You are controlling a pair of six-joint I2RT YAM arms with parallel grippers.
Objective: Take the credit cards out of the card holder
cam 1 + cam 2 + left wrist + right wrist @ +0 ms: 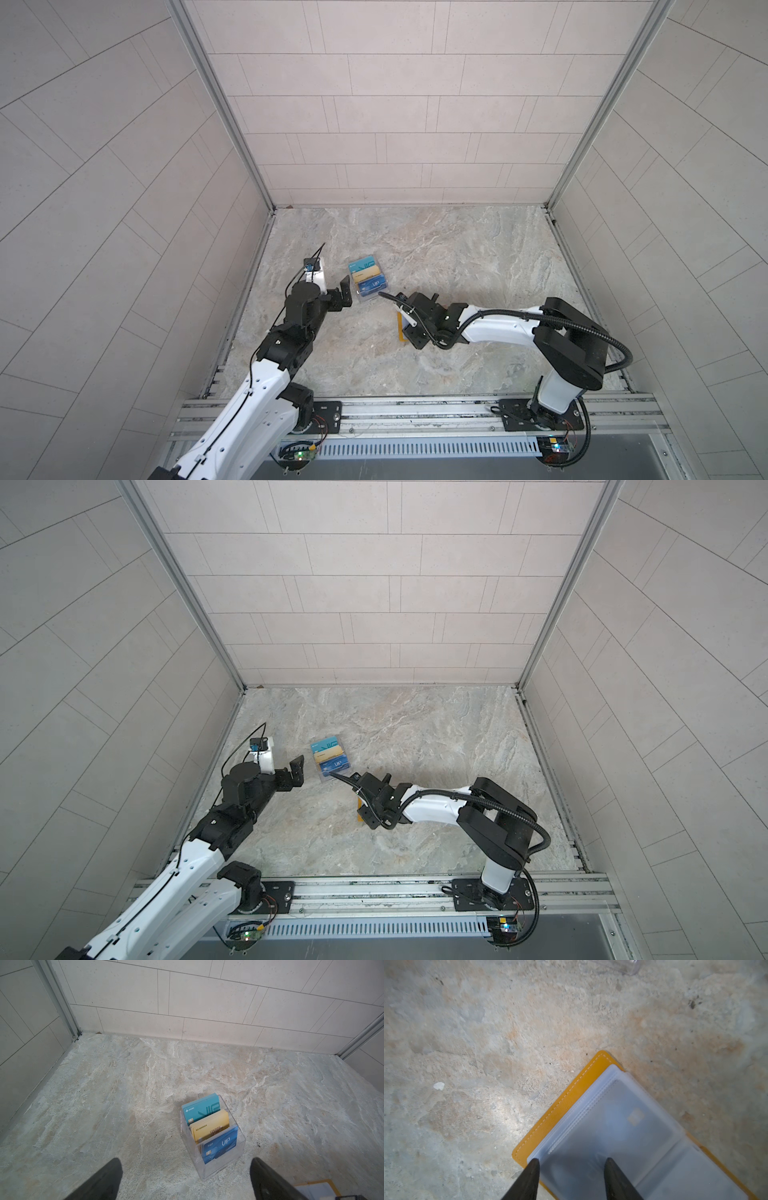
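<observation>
Here the bench (457, 257) carries two things. The holder (564, 1101) lies open and flat at the near middle, its yellow cover down and its clear sleeve (591, 1105) facing up. Both top views show only a yellow strip of it (360, 812), since the right arm's wrist hangs over the rest. A card (623, 1126) sits inside the sleeve. A pale chip shows dimly through the plastic, but the card's colour cannot be told.

The right claw (572, 1160) points down at the holder with its two fingers apart. One tip is at the sleeve's edge beside the stitched cover and the other is further in over the sleeve. Nothing is pinched between them. Whether the tips press on the plastic cannot be told.

The stand (220, 1165), a clear tiered box, is a little farther and to the left of the holder, apart from it. It holds three rows of upright cards: a teal card (200, 1109) in the far tier, a gold card (209, 1126) in the middle and a blue card (220, 1145) in the near tier.

The left claw (345, 295) hangs just left of the stand with its fingers spread wide and nothing between them. It is near the stand's near end and does not touch it.
</observation>
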